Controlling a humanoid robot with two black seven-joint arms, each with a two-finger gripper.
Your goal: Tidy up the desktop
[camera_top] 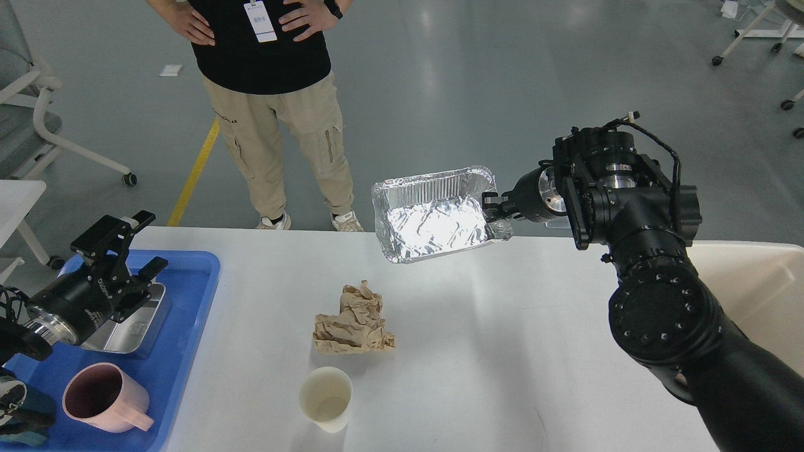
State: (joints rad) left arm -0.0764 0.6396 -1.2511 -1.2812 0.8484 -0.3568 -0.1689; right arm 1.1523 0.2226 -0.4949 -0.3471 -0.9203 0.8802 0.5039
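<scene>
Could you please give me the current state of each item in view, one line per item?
foil tray: lifted off the desktop, tilted, empty, pinched at its edge
right gripper: shut on the tray's rim
left gripper: open, empty, above the blue tray
crumpled brown paper: lying on the desktop
paper cup: upright, empty
pink mug: upright, in the blue tray
steel container: in the blue tray
</scene>
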